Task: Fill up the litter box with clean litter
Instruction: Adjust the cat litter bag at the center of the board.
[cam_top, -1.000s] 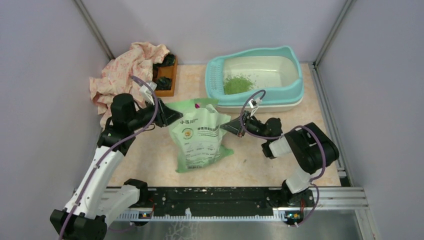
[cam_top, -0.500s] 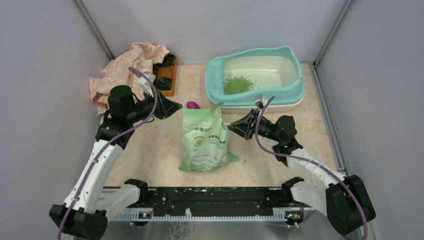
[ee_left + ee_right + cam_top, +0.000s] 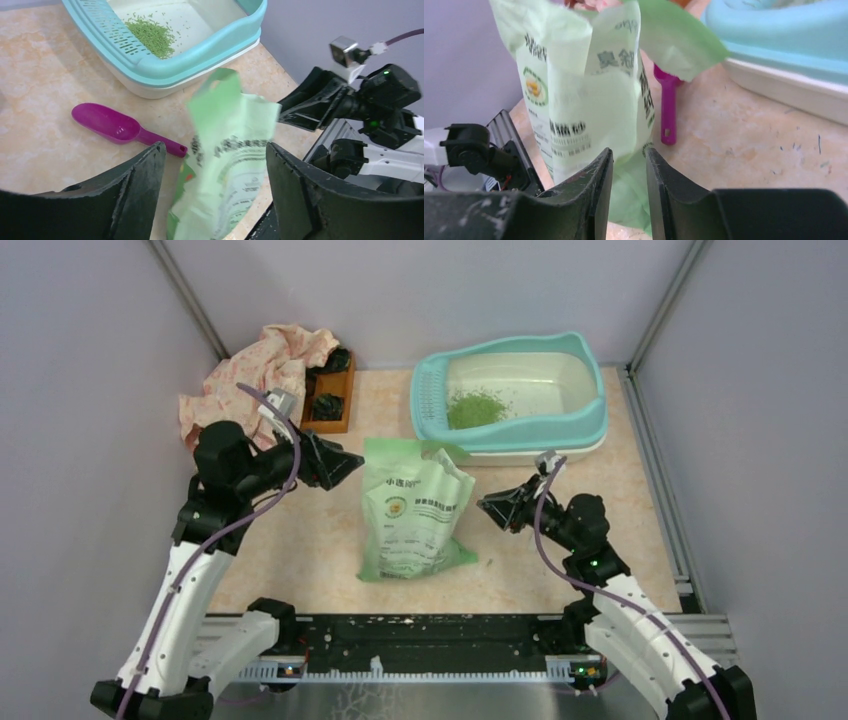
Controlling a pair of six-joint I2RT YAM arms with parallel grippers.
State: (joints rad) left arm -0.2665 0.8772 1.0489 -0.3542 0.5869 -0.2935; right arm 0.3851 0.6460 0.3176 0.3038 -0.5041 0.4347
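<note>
The litter box (image 3: pixel 590 415), teal-rimmed with a cream basin, stands at the back right. A small pile of clean litter (image 3: pixel 474 408) lies inside by its perforated ledge. The pale green bag (image 3: pixel 412 508) stands on the table in front of the box, held by neither gripper. My left gripper (image 3: pixel 352 462) hangs open just left of the bag's top; the left wrist view shows its jaws (image 3: pixel 215 150) spread wide with the blurred bag (image 3: pixel 235 150) beyond them. To the bag's right, my right gripper (image 3: pixel 486 506) is open by a narrow gap (image 3: pixel 629 152) with nothing in it.
A purple scoop (image 3: pixel 115 127) lies between the bag and the litter box (image 3: pixel 200 62). A pink cloth (image 3: pixel 255 380) and a brown wooden tray (image 3: pixel 330 395) sit at the back left. Grey walls close in both sides. A metal rail (image 3: pixel 440 635) runs along the near edge.
Both grippers have opened and let go of the bag's top. The arms have drawn apart, the right one back toward the near right. The bag still stands upright on the table.
</note>
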